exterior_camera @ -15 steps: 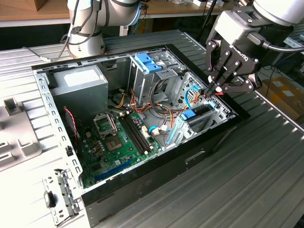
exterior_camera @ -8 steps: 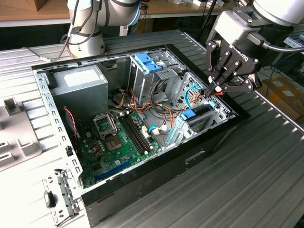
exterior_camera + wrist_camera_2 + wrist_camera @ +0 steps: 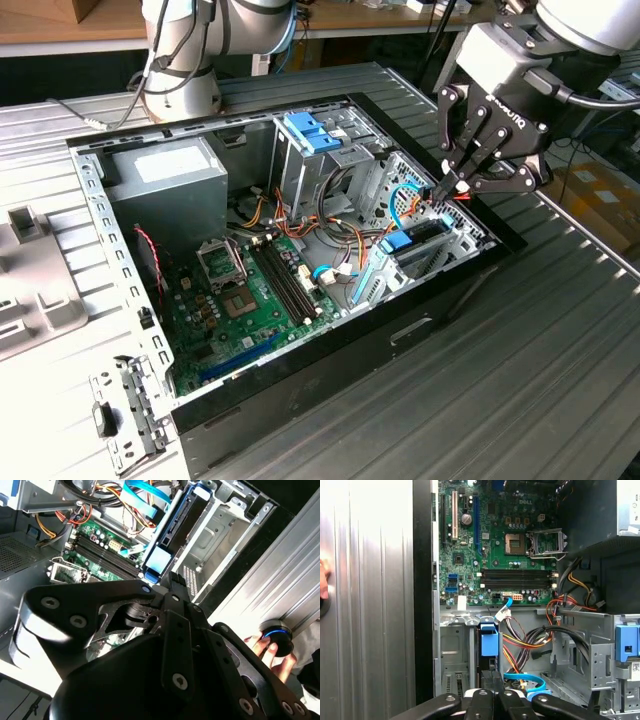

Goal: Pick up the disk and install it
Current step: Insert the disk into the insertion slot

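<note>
Tool (image 3: 452, 186) hangs over open computer case (image 3: 330, 350), at drive-bay corner; fingers look pinched together, nothing seen between them. Disk (image 3: 412, 240) sits edge-up in drive cage (image 3: 440, 232) just below tool tips: black slab in dark-blue carrier, brighter blue tab at end (tab also in both wrist views (image 3: 159, 560) (image 3: 489, 641)). Motherboard (image 3: 250, 300) beyond disk, further from tool. Blue ribbon cable (image 3: 525, 679) loops beside tool tips. Person's hand (image 3: 272, 655) on knob, on ribbed table (image 3: 560, 330). No writing on disk legible.
</note>
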Robot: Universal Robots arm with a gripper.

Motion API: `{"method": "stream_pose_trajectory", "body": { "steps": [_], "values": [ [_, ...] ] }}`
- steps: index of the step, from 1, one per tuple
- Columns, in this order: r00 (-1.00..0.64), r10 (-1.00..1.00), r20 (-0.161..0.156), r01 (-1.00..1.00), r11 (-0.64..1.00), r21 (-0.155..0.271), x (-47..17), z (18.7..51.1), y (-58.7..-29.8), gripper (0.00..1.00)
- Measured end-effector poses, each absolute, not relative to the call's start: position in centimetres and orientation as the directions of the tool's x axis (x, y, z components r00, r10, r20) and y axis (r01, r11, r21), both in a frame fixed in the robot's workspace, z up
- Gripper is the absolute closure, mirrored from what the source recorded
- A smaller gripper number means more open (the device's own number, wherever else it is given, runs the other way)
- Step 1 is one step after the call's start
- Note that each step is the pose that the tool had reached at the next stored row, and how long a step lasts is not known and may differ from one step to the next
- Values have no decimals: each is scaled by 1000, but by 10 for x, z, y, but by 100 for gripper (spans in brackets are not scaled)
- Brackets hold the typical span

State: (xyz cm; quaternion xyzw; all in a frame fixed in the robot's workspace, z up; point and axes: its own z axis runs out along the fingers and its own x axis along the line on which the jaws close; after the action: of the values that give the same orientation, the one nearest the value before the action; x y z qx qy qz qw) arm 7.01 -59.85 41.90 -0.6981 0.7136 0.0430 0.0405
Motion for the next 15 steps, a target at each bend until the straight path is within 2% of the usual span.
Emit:
{"method": "stream_pose_trajectory", "body": {
  "steps": [15],
  "values": [
    [-22, -993, -118, -1000, 22, 5, 92, 418, -598, 89]
  ]
}}
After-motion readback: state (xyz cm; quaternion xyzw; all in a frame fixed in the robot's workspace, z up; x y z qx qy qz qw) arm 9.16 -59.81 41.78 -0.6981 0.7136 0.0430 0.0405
